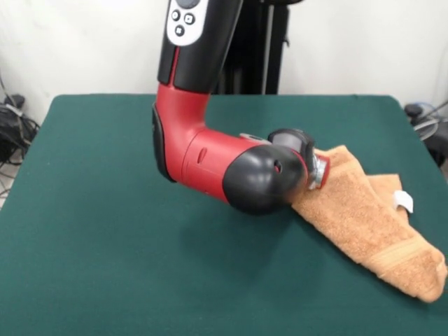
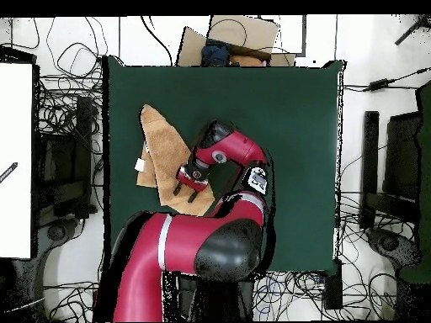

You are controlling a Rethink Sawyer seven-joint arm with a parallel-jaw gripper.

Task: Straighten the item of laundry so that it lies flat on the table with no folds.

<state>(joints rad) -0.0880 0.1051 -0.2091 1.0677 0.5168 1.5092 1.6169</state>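
Towel (image 1: 367, 224), soft limp terry, lies folded into a long strip on the green table (image 1: 105, 245) near one side edge, likely light and draggable by a free corner; gripper (image 2: 187, 192) low over its end, fingers' spread unclear, hold uncertain.

The arm (image 1: 210, 157) is built of thick rounded red shells with glossy black caps at the joints — one black dome bears a small red dot. The upper black link carries a pale grey panel (image 1: 186, 19) with round dark buttons. A silver metal ring (image 1: 320, 172) sits at the wrist. From overhead, a white sticker (image 2: 258, 180) marks one link — the gripper (image 2: 187, 190) is dark.
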